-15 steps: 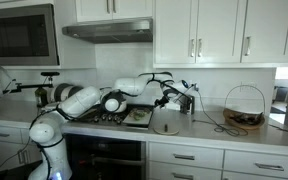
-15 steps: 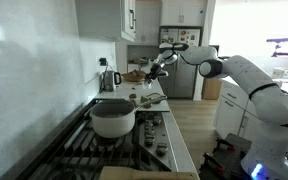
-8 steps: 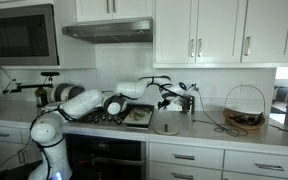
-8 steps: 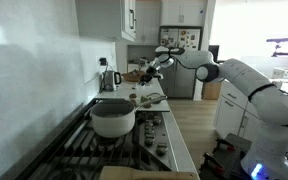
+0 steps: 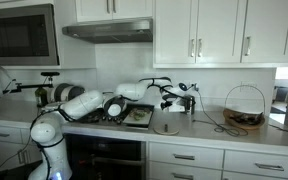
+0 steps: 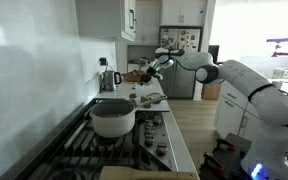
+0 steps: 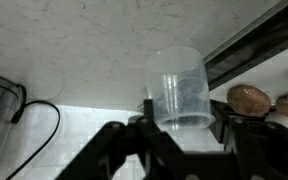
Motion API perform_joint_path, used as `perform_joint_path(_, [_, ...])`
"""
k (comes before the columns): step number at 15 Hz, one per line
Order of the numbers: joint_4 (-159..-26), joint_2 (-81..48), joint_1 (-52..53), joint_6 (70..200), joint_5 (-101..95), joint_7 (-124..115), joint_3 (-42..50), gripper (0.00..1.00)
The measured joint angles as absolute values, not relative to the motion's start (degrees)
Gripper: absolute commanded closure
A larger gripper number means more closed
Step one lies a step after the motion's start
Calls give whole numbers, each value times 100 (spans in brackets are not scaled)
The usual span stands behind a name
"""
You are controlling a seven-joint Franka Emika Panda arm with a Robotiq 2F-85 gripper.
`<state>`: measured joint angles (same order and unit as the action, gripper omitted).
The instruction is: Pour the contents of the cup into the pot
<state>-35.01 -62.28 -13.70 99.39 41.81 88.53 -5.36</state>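
Note:
My gripper [image 7: 180,128] is shut on a clear plastic cup [image 7: 180,88] and holds it above the counter. The gripper shows in both exterior views [image 5: 176,98] [image 6: 150,69], with the cup too small to make out there. The pot [image 6: 112,118], whitish with a darker rim, stands on the stove close to the camera in an exterior view, well away from the gripper. In the other exterior view the arm hides it. I cannot tell what is in the cup.
A flat round disc [image 5: 166,126] lies on the counter below the gripper. A wire basket [image 5: 244,108] stands further along. A kettle [image 6: 108,80] is by the wall. A brown object [image 7: 249,98] and a black cable [image 7: 39,110] show in the wrist view.
The gripper has shifted slightly along the counter with the cup still held. The pot has not moved.

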Motion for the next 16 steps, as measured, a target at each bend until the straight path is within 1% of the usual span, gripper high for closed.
perform_joint_path(5, [-3497,-6357,-1347,10304,4181,8854,-536,70])
perform_joint_path(15, [-3491,-6554,-1290,10538,4174,8846,-536,70])
perform_joint_path(16, [-3490,-6559,-1285,10538,4174,8844,-536,68])
